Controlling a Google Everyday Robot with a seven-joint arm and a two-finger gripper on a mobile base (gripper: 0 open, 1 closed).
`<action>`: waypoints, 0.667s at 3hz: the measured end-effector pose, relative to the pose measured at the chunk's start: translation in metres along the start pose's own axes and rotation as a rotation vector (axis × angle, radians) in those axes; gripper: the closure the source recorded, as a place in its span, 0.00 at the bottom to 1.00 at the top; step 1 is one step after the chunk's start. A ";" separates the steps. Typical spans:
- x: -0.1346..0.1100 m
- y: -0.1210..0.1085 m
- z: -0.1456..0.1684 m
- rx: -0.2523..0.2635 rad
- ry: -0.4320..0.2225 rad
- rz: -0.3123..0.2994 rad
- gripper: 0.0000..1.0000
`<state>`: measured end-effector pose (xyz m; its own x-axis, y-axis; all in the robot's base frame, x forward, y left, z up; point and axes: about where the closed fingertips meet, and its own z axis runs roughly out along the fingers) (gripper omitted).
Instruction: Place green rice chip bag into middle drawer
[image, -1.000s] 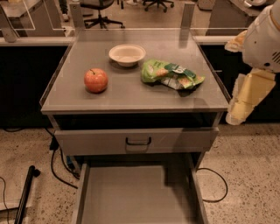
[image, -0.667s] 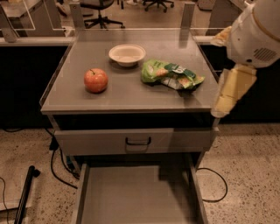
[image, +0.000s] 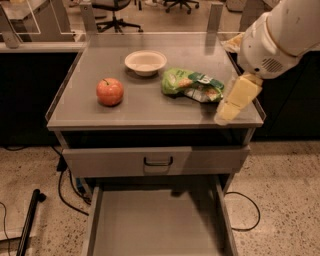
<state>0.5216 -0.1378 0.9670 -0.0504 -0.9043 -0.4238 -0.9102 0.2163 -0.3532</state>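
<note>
The green rice chip bag (image: 191, 84) lies flat on the cabinet top (image: 150, 107), right of centre, a crinkled light-green foil bag with a dark green label. My gripper (image: 227, 109) hangs from the white arm at the right, just right of the bag, over the top's front right corner. It holds nothing that I can see. The middle drawer (image: 155, 222) is pulled out at the bottom of the view, a wide shallow grey tray with a bare floor.
A red apple (image: 110, 91) sits on the left of the top and a white bowl (image: 145, 61) at the back centre. A closed grey drawer front with a black handle (image: 158, 161) is above the open tray. Cables lie on the floor.
My arm has swung left and inward from beside the cabinet, bringing the gripper over the top's front right corner, close to the bag. The bag, apple and bowl have not moved.
</note>
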 end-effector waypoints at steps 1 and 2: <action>-0.006 -0.019 0.021 0.032 -0.022 0.043 0.00; -0.009 -0.037 0.045 0.046 -0.023 0.071 0.00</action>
<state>0.5741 -0.1214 0.9468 -0.1042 -0.8773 -0.4684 -0.8848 0.2969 -0.3592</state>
